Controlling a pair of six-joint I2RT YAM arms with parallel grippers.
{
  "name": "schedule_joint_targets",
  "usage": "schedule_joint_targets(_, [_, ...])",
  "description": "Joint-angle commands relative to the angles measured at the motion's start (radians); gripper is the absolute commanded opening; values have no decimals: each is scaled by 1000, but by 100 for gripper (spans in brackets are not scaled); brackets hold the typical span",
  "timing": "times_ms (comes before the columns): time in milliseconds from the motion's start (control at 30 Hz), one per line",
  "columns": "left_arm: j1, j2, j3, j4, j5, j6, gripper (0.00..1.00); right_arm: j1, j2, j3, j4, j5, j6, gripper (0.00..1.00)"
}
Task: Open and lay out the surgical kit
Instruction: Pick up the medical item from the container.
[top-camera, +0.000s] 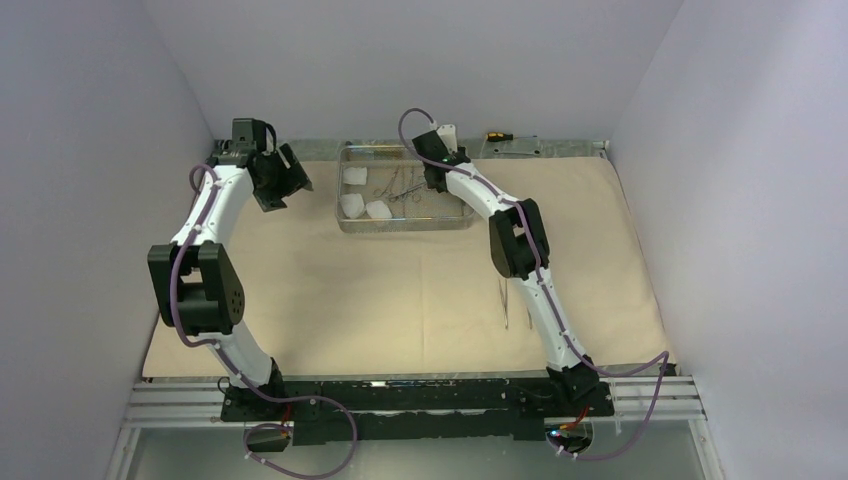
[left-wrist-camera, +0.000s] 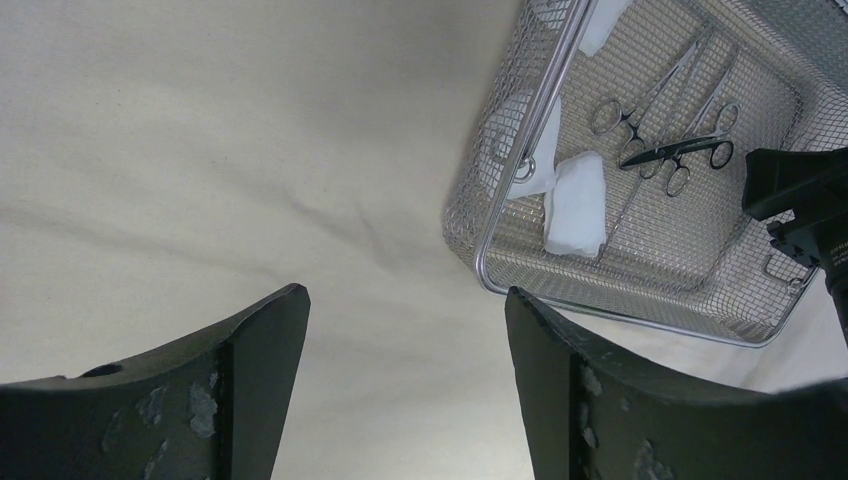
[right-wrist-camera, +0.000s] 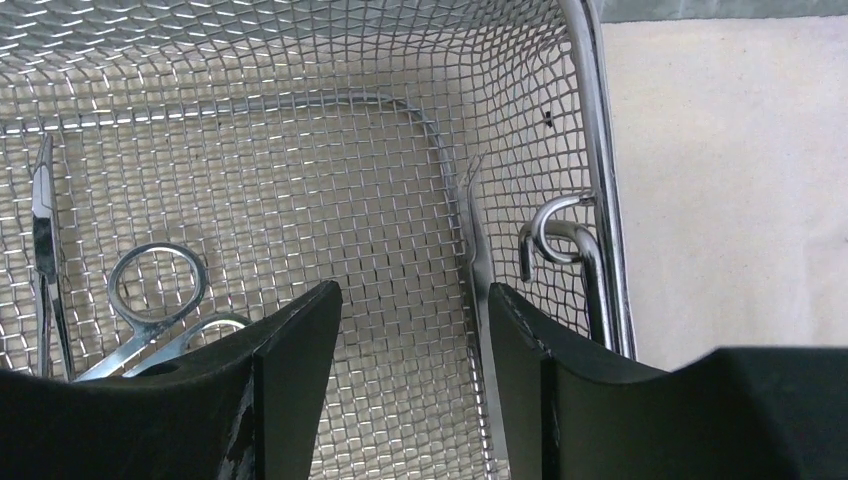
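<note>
The right tool (right-wrist-camera: 415, 288), jaws wide and empty, is down in the wire-mesh tray (left-wrist-camera: 480, 200) at the far end of the wrap cloth (top-camera: 400, 290). A slim tweezer (right-wrist-camera: 474, 250) beside one finger runs out of frame. The left tool (left-wrist-camera: 405, 293) hangs wide over the cloth. The clamps (left-wrist-camera: 665, 150) overlap, count unclear.
</note>
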Motion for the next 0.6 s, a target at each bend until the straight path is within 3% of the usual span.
schedule_joint_targets(0, [5, 4, -3, -7, 15, 24, 77, -6, 16, 12, 46, 43, 19, 60])
schedule_joint_targets(300, [10, 3, -3, -14, 9, 28, 77, -7, 24, -1, 46, 6, 89, 67])
schedule_joint_targets(567, [15, -8, -10, -21, 1, 30, 77, -6, -22, -88, 57, -58, 239, 63])
